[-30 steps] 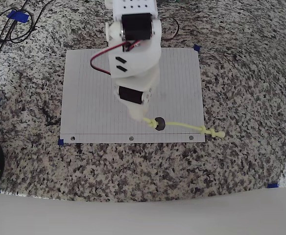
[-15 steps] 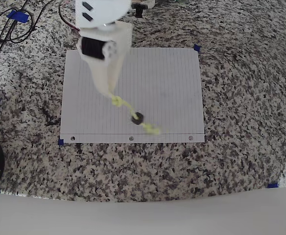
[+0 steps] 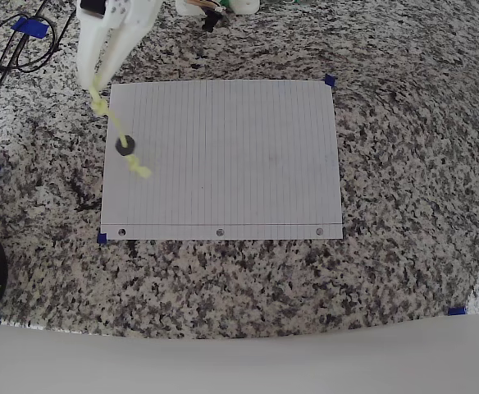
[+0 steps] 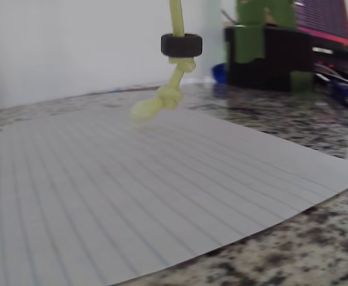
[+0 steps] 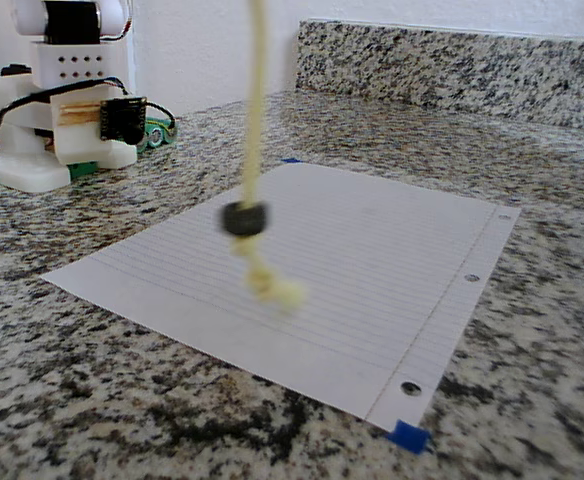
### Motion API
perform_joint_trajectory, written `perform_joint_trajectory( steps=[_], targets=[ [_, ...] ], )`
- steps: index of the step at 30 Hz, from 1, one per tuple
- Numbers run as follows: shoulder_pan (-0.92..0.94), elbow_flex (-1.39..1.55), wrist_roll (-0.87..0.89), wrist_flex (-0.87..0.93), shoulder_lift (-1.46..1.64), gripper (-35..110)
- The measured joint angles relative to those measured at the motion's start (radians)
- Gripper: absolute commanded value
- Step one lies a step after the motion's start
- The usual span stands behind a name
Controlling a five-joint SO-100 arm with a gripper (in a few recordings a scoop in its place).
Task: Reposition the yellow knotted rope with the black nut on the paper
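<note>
1. Counter [image 3: 403, 164] carrying everything: speckled granite, hard to pick a thin pale cord off if dropped there.
2. Paper [image 3: 223, 156] lying flat, taped at corners; left edge sitting right under the load, so leaving almost no margin for a release here.
3. Gripper [image 3: 100, 78] hovering at the paper's top-left corner, pinching the upper end of the rope [image 3: 118, 131]; jaws clamping that end, judging by the cord dangling clear of the sheet.
4. Rope hanging above the paper, blurring in the fixed view [image 5: 256, 100], so probably swinging; letting go mid-swing risking a landing half off the sheet.
5. Nut [image 3: 125, 148] resting on the lower knot [image 4: 165, 98] alone; jerking possibly sending it sliding or pulling the cord from the grip.
</note>
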Motion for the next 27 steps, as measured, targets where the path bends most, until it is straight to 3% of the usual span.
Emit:
perform_joint_trajectory(
  steps=[6, 12, 19, 27],
  targets=[
    [0.106, 0.190, 0.146, -0.149, 0.207, 0],
    [0.110, 0.371, 0.268, -0.181, 0.393, 0],
    [-0.055, 0.529, 0.385, -0.135, 0.535, 0],
    [-0.318, 0.535, 0.400, -0.104, 0.523, 0]
  ],
)
